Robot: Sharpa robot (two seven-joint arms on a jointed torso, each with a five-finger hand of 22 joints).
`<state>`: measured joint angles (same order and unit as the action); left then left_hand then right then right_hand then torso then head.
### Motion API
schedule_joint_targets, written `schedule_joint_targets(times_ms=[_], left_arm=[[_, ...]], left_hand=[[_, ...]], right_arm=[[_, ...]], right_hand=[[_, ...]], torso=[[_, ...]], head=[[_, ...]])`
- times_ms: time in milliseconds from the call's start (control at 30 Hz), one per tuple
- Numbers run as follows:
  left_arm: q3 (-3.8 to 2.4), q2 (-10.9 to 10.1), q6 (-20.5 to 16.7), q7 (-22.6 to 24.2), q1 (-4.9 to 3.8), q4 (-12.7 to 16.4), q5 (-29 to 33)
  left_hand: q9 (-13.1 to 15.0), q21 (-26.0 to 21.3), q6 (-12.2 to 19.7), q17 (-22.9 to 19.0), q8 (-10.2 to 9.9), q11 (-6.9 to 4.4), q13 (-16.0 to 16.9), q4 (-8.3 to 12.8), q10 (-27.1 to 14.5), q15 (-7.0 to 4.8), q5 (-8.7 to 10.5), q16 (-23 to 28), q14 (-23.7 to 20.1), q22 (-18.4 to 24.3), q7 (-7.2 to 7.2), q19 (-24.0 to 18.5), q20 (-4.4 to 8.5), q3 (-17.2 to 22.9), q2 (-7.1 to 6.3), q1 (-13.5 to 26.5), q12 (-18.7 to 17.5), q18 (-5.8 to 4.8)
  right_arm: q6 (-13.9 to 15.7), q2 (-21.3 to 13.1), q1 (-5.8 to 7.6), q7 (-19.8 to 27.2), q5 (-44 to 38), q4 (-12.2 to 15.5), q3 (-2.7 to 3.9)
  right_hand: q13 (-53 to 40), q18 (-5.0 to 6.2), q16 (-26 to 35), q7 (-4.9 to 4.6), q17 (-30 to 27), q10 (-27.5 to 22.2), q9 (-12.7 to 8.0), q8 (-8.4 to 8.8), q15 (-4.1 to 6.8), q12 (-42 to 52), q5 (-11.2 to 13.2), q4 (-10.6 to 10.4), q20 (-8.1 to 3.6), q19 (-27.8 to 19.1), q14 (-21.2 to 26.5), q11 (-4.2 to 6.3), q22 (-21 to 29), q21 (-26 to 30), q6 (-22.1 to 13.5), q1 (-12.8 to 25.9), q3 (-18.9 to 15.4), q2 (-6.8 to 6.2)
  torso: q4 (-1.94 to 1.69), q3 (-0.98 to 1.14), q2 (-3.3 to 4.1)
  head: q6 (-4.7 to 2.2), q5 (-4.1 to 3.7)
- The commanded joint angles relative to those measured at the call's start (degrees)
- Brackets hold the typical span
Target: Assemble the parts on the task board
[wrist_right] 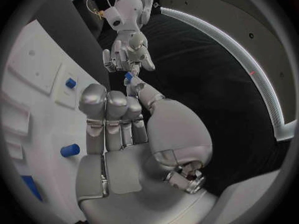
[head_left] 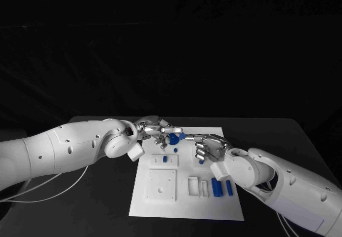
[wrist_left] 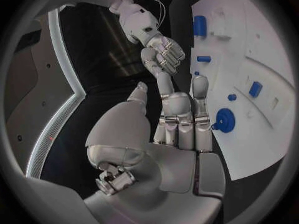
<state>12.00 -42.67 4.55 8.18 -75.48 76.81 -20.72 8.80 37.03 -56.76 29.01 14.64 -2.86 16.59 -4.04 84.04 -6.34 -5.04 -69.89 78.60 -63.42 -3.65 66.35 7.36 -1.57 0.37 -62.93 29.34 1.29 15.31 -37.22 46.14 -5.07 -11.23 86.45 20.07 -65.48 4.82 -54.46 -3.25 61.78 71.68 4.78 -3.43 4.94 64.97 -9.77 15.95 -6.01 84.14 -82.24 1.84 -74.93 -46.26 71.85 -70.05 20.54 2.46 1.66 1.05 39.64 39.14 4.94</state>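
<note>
The white board (head_left: 187,210) lies in the middle of the black worktop (head_left: 100,207). Both robot hands meet above its far end. The left robot hand (head_left: 153,129) and the right robot hand (head_left: 208,146) reach toward each other, and a small angular blue part (head_left: 176,138) sits between their fingertips. In the right wrist view this blue piece (wrist_right: 128,76) shows at the tip of the right hand's raised finger, just at the left hand's fingers – which hand really holds it I cannot tell. The other fingers of the right robot hand are curled in.

On the board, two long blue parts (head_left: 222,187) stand side by side near the right edge, a small blue peg (head_left: 165,159) stands in a white block, and a white square plate (head_left: 161,185) lies at the near left. In the left wrist view a blue disc (wrist_left: 224,120) lies on the board. No writing or label can be read anywhere.
</note>
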Motion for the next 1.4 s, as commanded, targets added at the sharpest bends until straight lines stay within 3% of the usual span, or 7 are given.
schedule_joint_targets(times_ms=[33, 400, 700, 800, 900, 1400], left_arm=[[-0.02, 0.1, -0.1, -0.4, 0.0, 0.1, -0.9], [-0.01, 0.1, -0.3, -0.5, 0.0, 0.0, -1.1], [0.0, 0.2, 1.7, -0.4, 0.0, 0.1, -1.2], [0.01, 0.2, 2.4, -0.2, 0.0, 0.1, -1.3], [0.01, 0.2, 2.9, -0.1, 0.01, 0.2, -1.3], [0.02, 0.4, 3.3, 0.4, 0.07, 0.2, -0.9]], left_hand=[[0.0, -0.4, 0.3, 0.0, 0.2, 0.38, 0.0, -0.1, 2.4, 0.1, 0.12, -0.2, -0.4, 0.0, 0.0, 0.1, -0.13, 0.1, -0.59, 0.1, -0.4, 0.44], [-0.2, -0.5, 0.5, -0.1, 0.5, 0.35, 0.2, -0.6, 2.4, 0.12, 0.37, -0.2, -0.4, -0.2, -0.01, 0.2, -0.14, 0.6, -0.87, 0.0, -0.4, 0.47], [-0.6, -0.8, -1.4, -0.1, 0.5, 0.27, 0.3, 2.3, 2.3, 0.07, 0.05, -0.5, -0.6, -0.7, 0.17, 0.0, -0.11, -0.6, 1.81, -3.1, -0.4, 0.32], [-0.9, -1.0, -2.9, -0.1, -1.8, 0.32, 0.4, 3.2, 2.3, 0.05, -0.12, -0.7, -0.7, -0.9, 0.18, -0.1, -0.11, -1.1, 3.32, -4.4, -0.4, 0.27], [-1.0, -1.1, -3.6, 0.0, -3.4, 0.29, 0.4, 3.6, 2.3, 0.06, -0.17, -0.7, -0.8, -1.1, 0.17, -0.1, -0.1, -1.5, 4.0, -4.8, -0.4, 0.24], [-1.0, -1.3, -3.7, 0.1, -4.9, 0.36, 0.5, 4.3, 2.3, 0.08, -0.31, -0.8, -0.9, -1.4, 0.11, -0.1, -0.12, -1.4, 5.69, -6.1, -0.3, 0.25]], right_arm=[[-0.4, -0.1, -0.05, 0.7, -0.3, 0.1, 0.04], [-0.4, -0.1, -0.05, 0.6, -0.4, 0.0, 0.04], [0.1, 0.1, -0.05, 0.8, -0.4, -0.1, 0.11], [0.3, 0.2, -0.05, 0.8, -0.4, -0.2, 0.15], [0.4, 0.2, -0.06, 0.8, -0.4, -0.3, 0.18], [0.3, 0.5, -0.06, 0.7, -0.1, -0.5, 0.24]], right_hand=[[-0.1, -0.58, -0.2, -0.07, 0.1, 0.2, 0.0, -0.24, 0.37, -0.1, -0.3, 0.0, -0.38, 0.0, -0.2, 0.0, -5.4, 0.0, 0.4, 0.1, 0.4, -0.32], [-0.1, -0.58, -0.2, -0.07, 0.1, 0.2, 0.0, -0.24, 0.37, -0.1, -0.3, 0.0, -0.38, 0.0, -0.2, 0.0, -5.4, 0.0, 0.4, 0.1, 0.4, -0.32], [-0.1, -0.58, -0.2, -0.07, 0.1, 0.2, 0.0, -0.24, 0.37, -0.1, -0.3, 0.0, -0.38, 0.0, -0.2, 0.0, -5.4, 0.0, 0.4, 0.1, 0.4, -0.32], [-0.1, -0.58, -0.2, -0.07, 0.1, 0.2, 0.0, -0.24, 0.37, -0.1, -0.3, 0.0, -0.38, 0.0, -0.2, 0.0, -5.4, 0.0, 0.4, 0.1, 0.4, -0.32], [-0.2, -0.56, -0.1, -0.07, 0.1, 0.2, 0.0, -0.25, 0.37, -0.1, -0.4, 0.0, -0.38, 0.0, -0.2, 0.0, -5.4, 0.0, 0.4, 0.1, 0.6, -0.35], [-0.2, -0.55, -0.1, -0.07, 0.1, 0.3, 0.0, -0.25, 0.37, -0.2, -0.5, 0.0, -0.38, 0.0, -0.2, 0.0, -5.4, 0.0, 0.4, 0.2, 0.6, -0.36]], torso=[[0.04, -0.03, -0.01], [0.02, -0.04, 0.01], [-0.01, -0.04, 0.01], [0.0, -0.05, 0.0], [0.0, -0.04, 0.0], [0.0, -0.03, 0.02]], head=[[-0.1, 0.0], [-0.11, -0.07], [-0.04, -0.1], [-0.04, -0.1], [-0.02, -0.11], [0.0, -0.19]])
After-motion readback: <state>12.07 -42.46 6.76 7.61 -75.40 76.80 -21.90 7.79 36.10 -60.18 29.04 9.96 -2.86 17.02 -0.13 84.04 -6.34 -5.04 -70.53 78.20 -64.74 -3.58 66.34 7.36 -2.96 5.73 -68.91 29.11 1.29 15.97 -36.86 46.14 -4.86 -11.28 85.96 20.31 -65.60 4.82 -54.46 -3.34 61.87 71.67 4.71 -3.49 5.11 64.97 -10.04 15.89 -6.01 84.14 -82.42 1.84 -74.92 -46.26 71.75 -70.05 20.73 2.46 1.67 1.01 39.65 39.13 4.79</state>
